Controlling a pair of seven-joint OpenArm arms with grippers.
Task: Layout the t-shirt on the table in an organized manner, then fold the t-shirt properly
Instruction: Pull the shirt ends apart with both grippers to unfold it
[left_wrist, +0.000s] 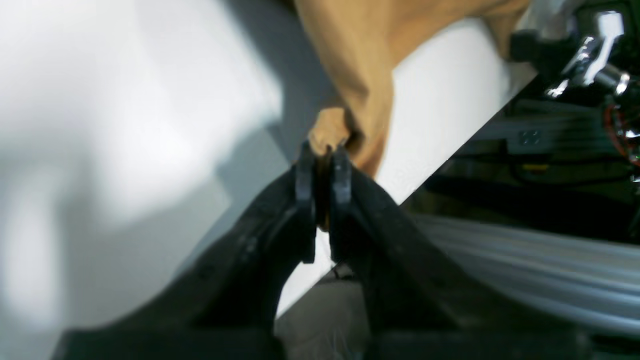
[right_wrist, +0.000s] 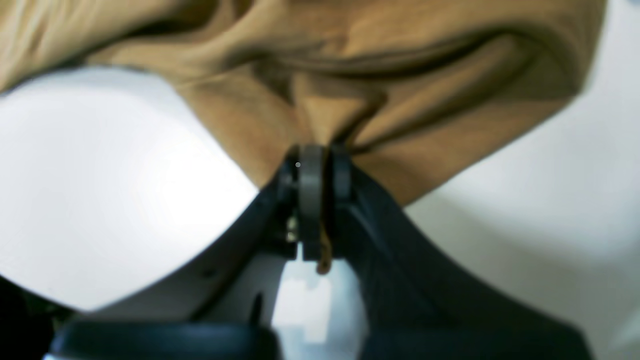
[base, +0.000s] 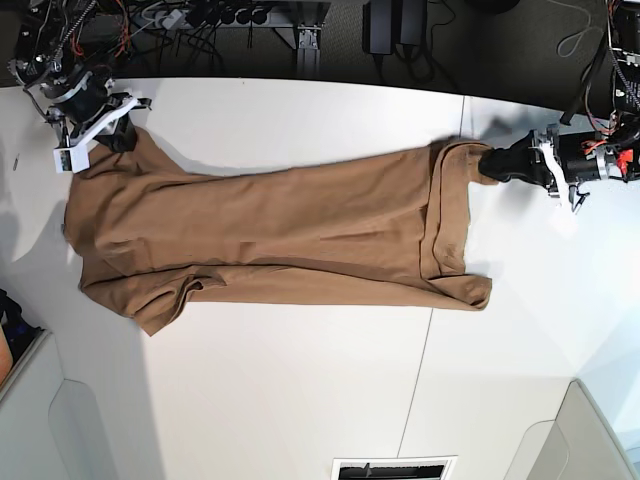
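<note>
The tan t-shirt (base: 280, 230) lies stretched lengthwise across the white table (base: 300, 400), with one end folded over near the right. On the right of the base view, my left gripper (base: 490, 163) is shut on a bunched edge of the shirt. The left wrist view shows the left gripper (left_wrist: 322, 157) pinching a tan fold (left_wrist: 360, 60). At the upper left, my right gripper (base: 125, 138) is shut on the shirt's corner. Seen from the right wrist, the right gripper (right_wrist: 320, 155) clamps gathered fabric (right_wrist: 350, 75), and a scrap hangs below the pads.
A thin dark seam (base: 420, 360) crosses the table. Cables and equipment (base: 200, 15) crowd the space beyond the far edge. The table's edge (left_wrist: 450, 155) runs close beside the left gripper. A vent (base: 393, 468) sits at the near edge.
</note>
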